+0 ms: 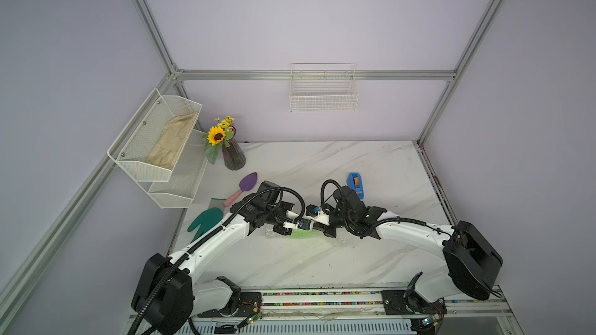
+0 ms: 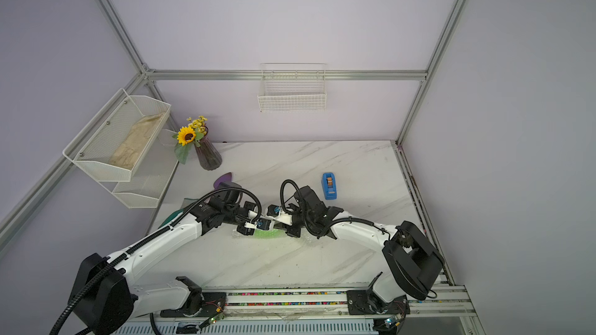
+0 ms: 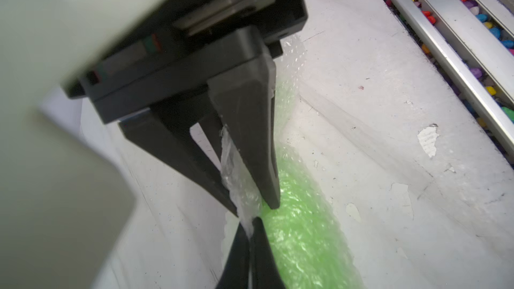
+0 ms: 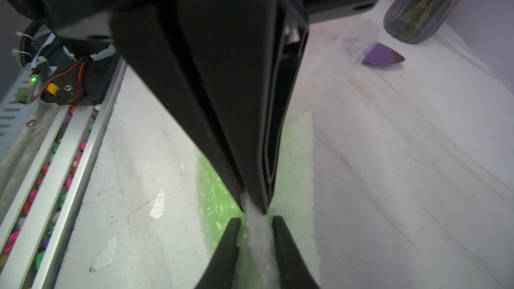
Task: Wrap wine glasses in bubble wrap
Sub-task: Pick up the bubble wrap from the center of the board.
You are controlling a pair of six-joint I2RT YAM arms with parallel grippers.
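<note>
The lime-green wine glass lies on its side mid-table, rolled inside the clear bubble wrap. In both top views it shows as a green patch under the two meeting grippers. My left gripper is shut on a raised ridge of bubble wrap along the top of the roll. My right gripper faces it tip to tip, its jaws still closing around the same ridge of wrap. Green shows through the wrap on both sides. The glass's stem and foot are hidden.
A blue tape dispenser stands behind the right arm. A purple vase with a sunflower, a purple trowel and a green glove lie at the back left. White mesh shelves hang on the left wall. A bead-filled rail runs along the front edge.
</note>
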